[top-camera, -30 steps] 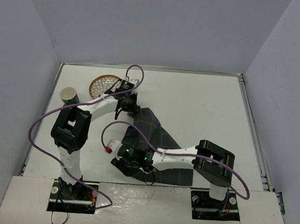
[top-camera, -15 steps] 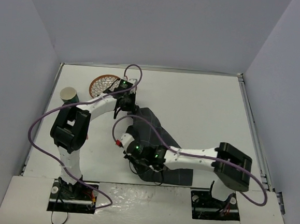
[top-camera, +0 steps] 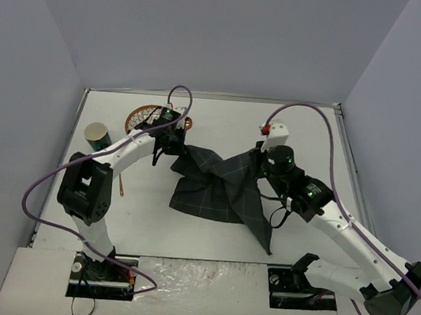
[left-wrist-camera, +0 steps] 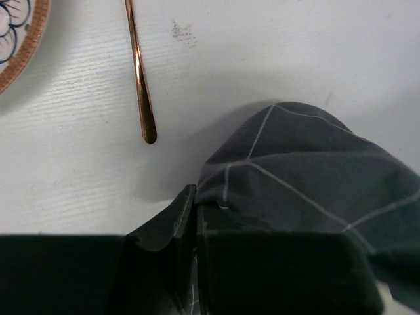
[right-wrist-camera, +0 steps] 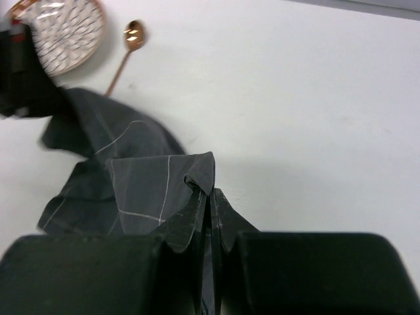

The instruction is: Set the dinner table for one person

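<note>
A dark grey cloth (top-camera: 219, 187) with thin grid lines is stretched between both grippers over the white dinner table (top-camera: 307, 129). My left gripper (top-camera: 173, 149) is shut on the cloth's left corner, just right of the plate. My right gripper (top-camera: 258, 161) is shut on its right corner. The cloth sags between them, and a tail trails toward the front. In the left wrist view the gripper (left-wrist-camera: 195, 197) pinches the cloth (left-wrist-camera: 308, 170). In the right wrist view the gripper (right-wrist-camera: 211, 193) pinches a folded corner of the cloth (right-wrist-camera: 131, 184).
A patterned plate (top-camera: 144, 116) with a brown rim lies at the far left, a copper spoon (top-camera: 188, 123) beside it. A green cup (top-camera: 97, 134) stands near the left edge. Another copper utensil (top-camera: 121, 185) lies in front of the cup. The spoon's handle (left-wrist-camera: 140, 72) shows in the left wrist view.
My right arm swung from the near left across to the right and farther back, pulling its cloth corner along and spreading the cloth. My left gripper kept its corner, moving slightly.
</note>
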Controlling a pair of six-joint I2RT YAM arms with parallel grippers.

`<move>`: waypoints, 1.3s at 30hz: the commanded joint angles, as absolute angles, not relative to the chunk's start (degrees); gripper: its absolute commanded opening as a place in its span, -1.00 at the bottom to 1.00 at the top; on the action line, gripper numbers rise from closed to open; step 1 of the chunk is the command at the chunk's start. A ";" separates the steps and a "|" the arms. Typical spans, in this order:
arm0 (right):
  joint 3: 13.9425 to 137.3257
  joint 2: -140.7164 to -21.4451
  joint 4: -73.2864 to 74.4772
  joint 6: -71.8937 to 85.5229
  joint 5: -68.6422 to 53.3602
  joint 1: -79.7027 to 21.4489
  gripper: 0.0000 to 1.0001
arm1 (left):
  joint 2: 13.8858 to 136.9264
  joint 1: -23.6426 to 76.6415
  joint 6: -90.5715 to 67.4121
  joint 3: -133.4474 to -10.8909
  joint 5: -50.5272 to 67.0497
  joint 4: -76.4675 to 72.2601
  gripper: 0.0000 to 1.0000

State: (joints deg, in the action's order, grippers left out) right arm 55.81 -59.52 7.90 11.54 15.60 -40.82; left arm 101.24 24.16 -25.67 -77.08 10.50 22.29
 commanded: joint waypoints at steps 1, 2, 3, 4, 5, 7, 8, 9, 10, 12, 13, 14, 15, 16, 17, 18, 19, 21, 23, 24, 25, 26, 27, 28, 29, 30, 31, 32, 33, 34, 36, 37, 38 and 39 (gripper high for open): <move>59.79 -56.92 8.96 9.96 18.27 -33.44 -1.00 | 91.77 23.74 -24.38 -81.18 10.37 26.16 -1.00; 60.27 -56.66 8.96 9.67 18.39 -31.84 -1.00 | 90.46 23.78 -24.24 -81.58 10.32 26.59 -1.00; 60.68 -56.41 8.99 9.27 18.48 -30.25 -1.00 | 89.08 23.82 -24.04 -82.00 10.31 27.29 -1.00; 61.00 -56.16 9.05 8.71 18.55 -28.75 -1.00 | 87.63 23.82 -23.73 -82.44 10.37 28.47 -1.00; 61.86 -56.08 8.97 8.44 18.72 -27.88 -1.00 | 86.68 23.90 -23.47 -82.70 10.37 29.00 -1.00; 62.97 -55.86 8.96 7.48 19.29 -25.70 -1.00 | 84.37 24.02 -22.94 -83.49 11.22 30.38 -1.00; 63.40 -55.94 8.96 6.96 19.55 -24.71 -1.00 | 83.29 24.23 -22.77 -84.01 11.87 31.19 -1.00; 63.95 -56.04 8.96 6.52 19.90 -23.84 -1.00 | 82.27 24.45 -22.51 -84.41 12.39 31.85 -1.00; 64.65 -56.16 8.96 6.17 20.37 -23.10 -1.00 | 81.29 24.68 -22.17 -84.68 12.78 32.32 -1.00; 65.95 -56.45 8.90 5.56 21.21 -22.03 -1.00 | 79.57 26.21 -20.95 -85.24 12.96 33.30 -1.00; 66.74 -56.70 8.78 5.36 21.54 -21.70 -1.00 | 78.63 27.09 -20.47 -85.57 12.83 33.76 -1.00; 67.23 -56.86 8.74 5.20 21.82 -21.38 -1.00 | 78.05 27.89 -20.11 -86.05 12.63 34.28 -1.00; 67.64 -56.87 8.74 5.03 22.02 -20.92 -1.00 | 77.66 28.96 -19.46 -86.73 12.00 35.13 -1.00; 68.56 -56.87 8.63 4.87 22.13 -20.33 -1.00 | 76.81 30.25 -18.54 -87.48 10.93 36.26 -1.00; 69.15 -56.87 8.54 4.83 22.36 -20.08 -1.00 | 76.36 32.53 -18.02 -88.96 10.10 37.10 -1.00; 69.70 -56.75 8.50 4.75 22.68 -19.80 -1.00 | 75.76 34.36 -17.70 -90.03 9.11 37.82 -1.00; 70.25 -56.60 8.46 4.63 23.01 -19.51 -1.00 | 75.09 36.03 -17.40 -90.96 8.07 38.53 -1.00; 71.15 -56.01 8.52 4.39 23.55 -19.21 -1.00 | 74.32 37.74 -17.33 -91.84 6.92 39.39 -1.00; 72.07 -54.78 8.56 3.64 25.15 -19.07 -1.00 | 72.87 40.93 -17.95 -93.01 4.86 39.76 -1.00; 72.35 -53.96 8.61 3.36 26.01 -19.07 -1.00 | 72.48 42.37 -18.40 -93.13 4.33 39.84 -1.00; 72.49 -52.79 8.61 2.91 27.11 -19.07 -1.00 | 71.72 44.17 -18.64 -93.47 3.33 40.01 -1.00; 72.63 -51.62 8.61 2.46 28.21 -19.07 -1.00 | 70.96 45.96 -18.89 -93.82 2.33 40.19 -1.00; 72.77 -50.68 8.64 2.03 29.04 -19.07 -1.00 | 70.38 47.52 -19.18 -94.10 1.48 40.31 -1.00; 72.91 -49.87 8.69 1.61 29.71 -19.07 -1.00 | 69.91 48.93 -19.51 -94.33 0.73 40.40 -1.00; 73.06 -48.80 8.97 1.17 30.52 -19.07 -1.00 | 69.31 50.91 -19.76 -94.61 -0.33 40.48 -1.00; 73.23 -47.70 9.28 0.90 31.14 -19.07 -1.00 | 68.79 52.45 -20.11 -94.85 -1.12 40.59 -1.00; 73.40 -46.71 9.59 0.77 31.62 -19.07 -1.00 | 68.41 53.67 -20.53 -95.10 -1.64 40.75 -1.00; 73.44 -46.03 10.04 0.68 32.39 -19.07 -1.00 | 68.14 55.60 -20.80 -95.55 -2.37 41.02 -1.00; 73.54 -45.30 10.47 0.62 33.07 -19.07 -1.00 | 67.88 57.35 -21.12 -95.98 -3.04 41.32 -1.00; 73.77 -44.42 10.85 0.62 33.53 -19.07 -1.00 | 67.65 58.62 -21.54 -96.32 -3.57 41.70 -1.00; 74.25 -43.00 11.25 0.62 34.01 -19.07 -1.00 | 67.41 59.94 -21.97 -96.68 -4.13 42.10 -1.00; 74.68 -42.08 11.58 0.78 34.51 -19.07 -1.00 | 67.25 60.60 -23.04 -96.76 -3.80 42.43 -1.00; 74.86 -41.78 11.98 0.87 35.07 -19.07 -1.00 | 67.16 60.72 -24.18 -96.39 -3.48 42.68 -1.00; 75.18 -41.67 12.34 0.88 35.16 -19.07 -1.00 | 67.15 60.73 -24.64 -96.33 -3.65 42.64 -1.00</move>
